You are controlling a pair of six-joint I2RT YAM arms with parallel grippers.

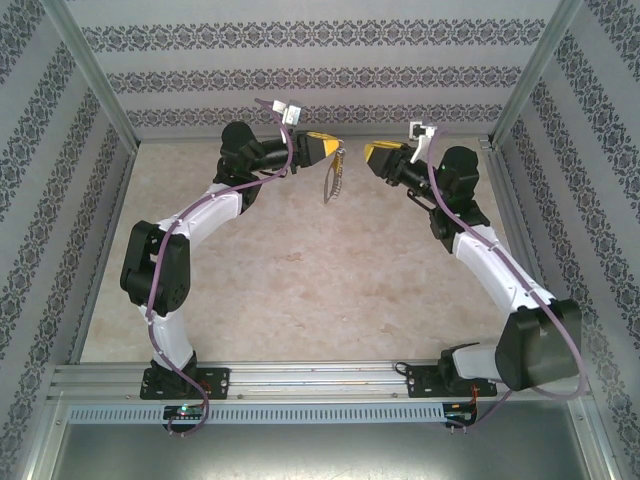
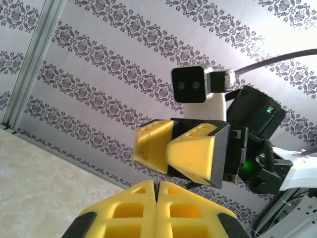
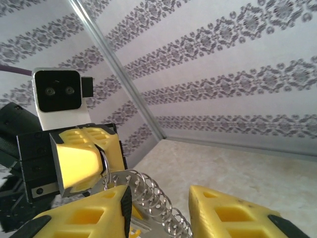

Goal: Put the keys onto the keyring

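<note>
Wallpapered enclosure, beige tabletop (image 1: pixel 300 280): left gripper (image 1: pixel 335 152) clamped hanging keyring (image 1: pixel 333 182) far centre; right gripper (image 1: pixel 372 155) stood parted just beside.

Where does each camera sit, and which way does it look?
Top external: above and behind the arms, looking down on the table; both arms show.
Left wrist: on the left arm, looking over the left gripper at the right gripper and wall.
Right wrist: on the right arm, looking over its gripper at the left gripper holding the keyring.
Shared: the wrist views face each other; both show both grippers.
</note>
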